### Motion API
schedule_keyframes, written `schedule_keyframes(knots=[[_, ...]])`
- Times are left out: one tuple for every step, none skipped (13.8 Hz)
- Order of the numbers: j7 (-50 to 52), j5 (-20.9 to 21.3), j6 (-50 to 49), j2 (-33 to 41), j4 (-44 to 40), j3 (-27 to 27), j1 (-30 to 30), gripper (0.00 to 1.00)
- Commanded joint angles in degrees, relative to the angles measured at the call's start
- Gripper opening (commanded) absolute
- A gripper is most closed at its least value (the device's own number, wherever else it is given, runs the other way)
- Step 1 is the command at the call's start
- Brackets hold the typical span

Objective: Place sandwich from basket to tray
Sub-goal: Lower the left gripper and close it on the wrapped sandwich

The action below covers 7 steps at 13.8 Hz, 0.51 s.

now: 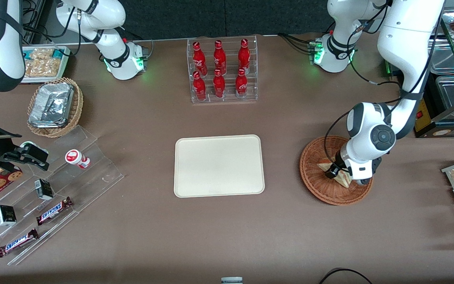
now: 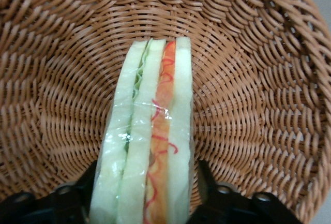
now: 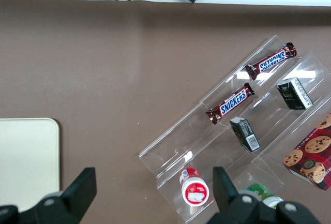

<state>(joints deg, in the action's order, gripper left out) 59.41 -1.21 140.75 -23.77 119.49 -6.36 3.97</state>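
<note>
Lying in the reddish-brown wicker basket [image 2: 248, 79], the wrapped sandwich [image 2: 150, 131] shows its cut edge to the wrist camera: white bread layers with a green stripe and an orange-red stripe under clear film. The gripper [image 1: 339, 172] is down inside the basket, its two black fingers [image 2: 77, 195] straddling the sandwich, one beside each bread face with some room to spare; they are still wide open and only starting to close, not yet clenched on it. In the front view the sandwich [image 1: 323, 165] is partly hidden under the wrist, with pale corners showing either side of it. The basket [image 1: 313, 173] sits toward the working arm's end of the table, beside the cream tray [image 1: 219, 165], apart from it. A clear rack of red cola bottles [image 1: 221, 69] stands farther from the front camera than the tray. Toward the parked arm's end lie a clear stepped stand [image 1: 53, 189] with Snickers bars [image 1: 53, 210] and a tan basket of foil packs [image 1: 55, 106].
</note>
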Motion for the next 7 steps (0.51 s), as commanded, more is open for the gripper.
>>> schedule_keyframes(knots=[[0.98, 0.86, 1.37, 0.48, 0.84, 0.21, 0.43, 0.22], [0.98, 0.86, 1.54, 0.48, 0.75, 0.21, 0.43, 0.16], [0.8, 0.86, 1.8, 0.48, 0.57, 0.21, 0.43, 0.14], [0.1, 0.86, 1.72, 0.91, 0.4, 0.21, 0.43, 0.12], [-0.43, 0.86, 1.11, 1.79, -0.04, 0.12, 0.43, 0.09], [-0.69, 0.86, -0.2, 2.66, -1.26, -0.06, 0.51, 0.09], [-1.3, 0.86, -3.43, 3.54, -3.45, -0.84, 1.56, 0.09]])
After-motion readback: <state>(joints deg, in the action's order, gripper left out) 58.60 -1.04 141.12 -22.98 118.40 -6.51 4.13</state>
